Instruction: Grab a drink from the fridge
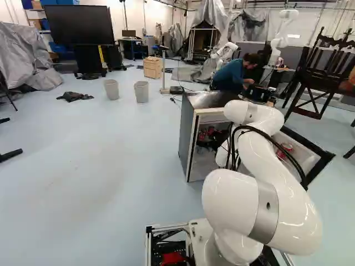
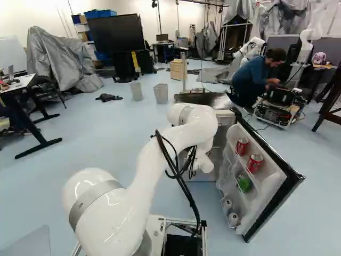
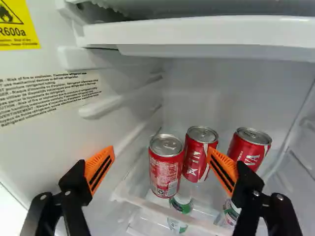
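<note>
While our arm (image 1: 277,149) reaches into the open fridge (image 1: 187,133), our hand (image 1: 207,143) has its two fingers spread well apart, with nothing gripped. Ahead of it we see the drinks: three red cans standing upright on a clear shelf (image 3: 147,204), below a white-edged shelf (image 3: 206,29). The nearest can (image 3: 166,167) shows between the orange pads (image 3: 100,169), and a second can (image 3: 199,152) stands just beside it, partly behind one finger. The third can (image 3: 249,147) is on that finger's far side — near the second, but apart from it. Through the clear shelf we make out green-and-white containers (image 3: 181,204) lower down. Our right base view shows the door (image 2: 269,178) swung open, its racks holding two more red cans (image 2: 254,162) and a green item (image 2: 244,183).
</note>
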Controlling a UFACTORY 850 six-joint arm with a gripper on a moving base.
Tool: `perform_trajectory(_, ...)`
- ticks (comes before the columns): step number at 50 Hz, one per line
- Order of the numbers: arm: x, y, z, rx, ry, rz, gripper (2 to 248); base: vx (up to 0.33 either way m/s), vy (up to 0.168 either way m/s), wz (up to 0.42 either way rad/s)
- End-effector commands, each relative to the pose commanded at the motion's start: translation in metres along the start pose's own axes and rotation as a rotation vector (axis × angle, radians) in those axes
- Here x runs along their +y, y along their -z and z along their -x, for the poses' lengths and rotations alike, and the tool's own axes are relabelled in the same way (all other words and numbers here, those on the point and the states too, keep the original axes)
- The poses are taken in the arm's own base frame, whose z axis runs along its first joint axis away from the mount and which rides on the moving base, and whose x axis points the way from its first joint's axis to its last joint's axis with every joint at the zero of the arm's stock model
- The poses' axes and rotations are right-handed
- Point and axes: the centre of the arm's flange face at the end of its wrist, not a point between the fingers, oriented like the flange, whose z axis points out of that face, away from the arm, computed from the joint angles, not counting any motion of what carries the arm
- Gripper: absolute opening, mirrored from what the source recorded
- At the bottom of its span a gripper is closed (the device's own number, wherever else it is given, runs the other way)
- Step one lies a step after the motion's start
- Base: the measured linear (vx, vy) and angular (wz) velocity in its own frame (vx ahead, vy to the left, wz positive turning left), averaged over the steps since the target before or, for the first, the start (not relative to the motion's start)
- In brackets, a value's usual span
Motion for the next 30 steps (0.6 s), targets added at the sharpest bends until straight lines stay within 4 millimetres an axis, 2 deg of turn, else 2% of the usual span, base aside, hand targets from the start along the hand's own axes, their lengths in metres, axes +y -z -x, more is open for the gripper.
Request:
perform_trajectory(13,0.0023,-0.0043,0.0008,0.006,0.008,-0.002,247,0.0,0.0,0.0)
perform_trajectory(14,0.0023,-0.0044,0.0008,0.006,0.008,-0.002,232,0.0,0.0,0.0)
perform_trajectory(19,0.0024,-0.0046,0.0008,0.006,0.009,-0.002,232,0.0,0.0,0.0)
perform_trajectory(20,0.0024,-0.0046,0.0008,0.006,0.009,-0.002,194,0.0,0.0,0.0)
perform_trajectory(24,0.0024,-0.0046,0.0008,0.006,0.009,-0.002,194,0.0,0.0,0.0)
perform_trajectory(25,0.0024,-0.0046,0.0008,0.006,0.009,-0.002,156,0.0,0.0,0.0)
perform_trajectory(29,0.0024,-0.0046,0.0008,0.006,0.009,-0.002,156,0.0,0.0,0.0)
perform_trajectory(30,0.0024,-0.0046,0.0008,0.006,0.009,-0.002,118,0.0,0.0,0.0)
